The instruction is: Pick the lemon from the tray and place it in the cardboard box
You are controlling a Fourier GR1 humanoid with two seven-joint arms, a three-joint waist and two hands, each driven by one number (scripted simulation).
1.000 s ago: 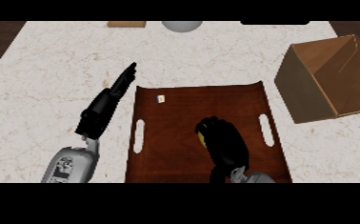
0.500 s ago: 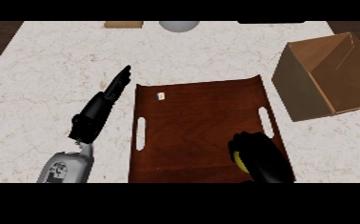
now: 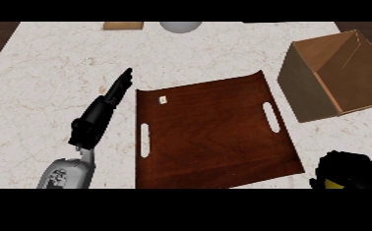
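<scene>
Head view: lemon (image 3: 329, 184), axis unclear

tray (image 3: 210, 141) on counter (image 3: 58, 63) | cardboard box (image 3: 320, 77) right of tray | left hand (image 3: 102, 112) left of tray | right hand (image 3: 347, 170) beyond its near-right corner

You see a grey round object (image 3: 180, 26) at the frame's top edge, with a flat tan block (image 3: 123, 26) just left of it. Both sit on the pale marbled counter (image 3: 58, 77).

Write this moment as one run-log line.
right hand: shut on lemon, right of tray | left hand: open, beside tray | cardboard box: no lemon yet
</scene>
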